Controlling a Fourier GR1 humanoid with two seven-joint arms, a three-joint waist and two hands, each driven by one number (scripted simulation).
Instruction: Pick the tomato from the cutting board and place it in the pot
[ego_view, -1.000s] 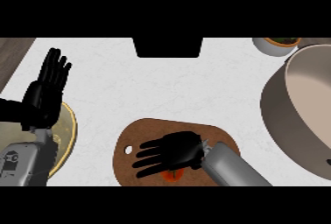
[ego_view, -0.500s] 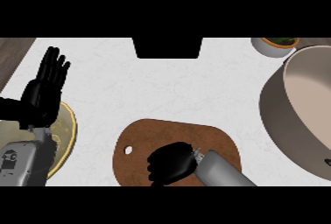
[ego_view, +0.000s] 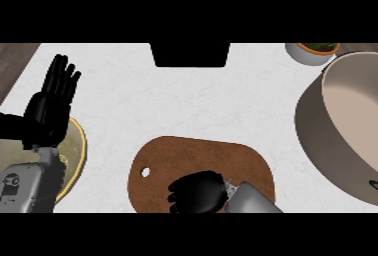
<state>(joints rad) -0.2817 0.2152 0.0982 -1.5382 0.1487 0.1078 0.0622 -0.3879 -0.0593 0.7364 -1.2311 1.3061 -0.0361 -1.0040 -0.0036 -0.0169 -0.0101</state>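
Observation:
The brown cutting board (ego_view: 199, 157) lies at the lower middle of the counter. My right hand (ego_view: 196, 192) sits over the board's near part with its fingers curled into a fist. The tomato is hidden inside that fist and none of it shows. The large beige pot (ego_view: 325, 125) stands at the right edge, well apart from the right hand. At the far left my left hand (ego_view: 48, 107) rests open, fingers up, touching nothing.
A yellowish plate (ego_view: 76, 147) lies at the left edge under my left forearm. A small bowl with greenery (ego_view: 314, 50) stands at the back right, beside the pot. A black object (ego_view: 190, 54) sits at the counter's back edge.
The right hand went from spread flat over the tomato to curled round it, hiding the red patch, and drew back toward the board's near edge. The left hand has not moved.

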